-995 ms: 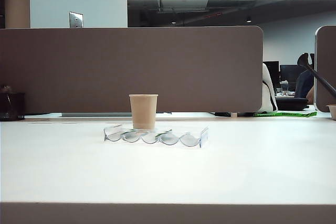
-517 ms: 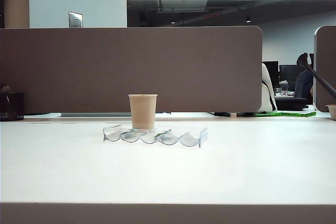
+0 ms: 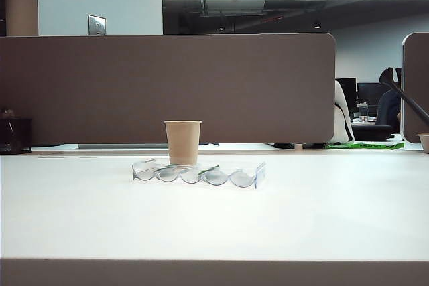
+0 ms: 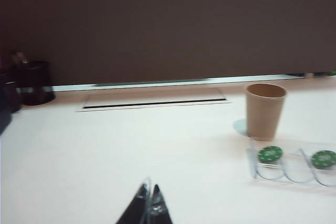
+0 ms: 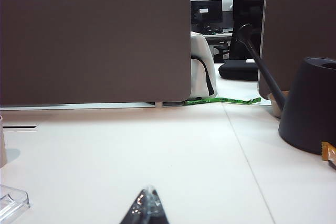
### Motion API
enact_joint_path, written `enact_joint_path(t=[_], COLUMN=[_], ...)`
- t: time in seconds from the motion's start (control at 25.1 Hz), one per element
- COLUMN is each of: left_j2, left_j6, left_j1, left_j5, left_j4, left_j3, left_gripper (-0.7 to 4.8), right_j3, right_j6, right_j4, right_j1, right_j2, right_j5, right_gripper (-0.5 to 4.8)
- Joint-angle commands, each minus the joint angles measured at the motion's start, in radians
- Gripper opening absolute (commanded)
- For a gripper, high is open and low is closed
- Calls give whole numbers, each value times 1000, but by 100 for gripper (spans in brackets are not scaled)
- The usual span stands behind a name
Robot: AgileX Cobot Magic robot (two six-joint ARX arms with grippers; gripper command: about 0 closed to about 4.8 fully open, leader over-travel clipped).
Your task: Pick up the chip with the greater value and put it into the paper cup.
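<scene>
Left wrist view: left end effector (image 4: 148,203) pressed together, low over tabletop (image 4: 105,145); right end effector (image 5: 147,206) likewise. Paper cup (image 4: 265,109) behind clear chip tray (image 4: 294,163); blue 50 chip unseen. Best located before reaching.

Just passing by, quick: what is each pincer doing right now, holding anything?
Left pincer: closed, holding nothing, low over the bare table.
Right pincer: closed, holding nothing, low over the table.
</scene>
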State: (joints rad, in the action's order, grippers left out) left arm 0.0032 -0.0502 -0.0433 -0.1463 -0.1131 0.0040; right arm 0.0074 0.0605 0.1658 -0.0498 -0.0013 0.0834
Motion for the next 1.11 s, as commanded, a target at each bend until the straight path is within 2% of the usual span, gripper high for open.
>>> enact_joint_path(t=[0.04, 0.2, 0.56, 0.88, 1.11], left_j2=[2, 2, 2, 2, 2], left_j6=[6, 6, 6, 6, 6], left_j1=[-6, -6, -6, -6, -6], left_j5=[0, 3, 126, 126, 124], left_j4=[-19, -19, -24, -24, -23], left_j3=[3, 3, 3, 3, 3], left_gripper=[-5, -5, -5, -5, -5], right_j3=[-2, -2, -2, -2, -2], right_j6=[-14, -43, -63, -60, -60], right_j4=[3, -8, -8, -13, -13], right_j1=[0, 0, -1, -2, 0], right_j2=[-1, -1, -1, -1, -1], right_j5=[5, 8, -41, -90, 0], right_gripper=[-1, -1, -1, -1, -1])
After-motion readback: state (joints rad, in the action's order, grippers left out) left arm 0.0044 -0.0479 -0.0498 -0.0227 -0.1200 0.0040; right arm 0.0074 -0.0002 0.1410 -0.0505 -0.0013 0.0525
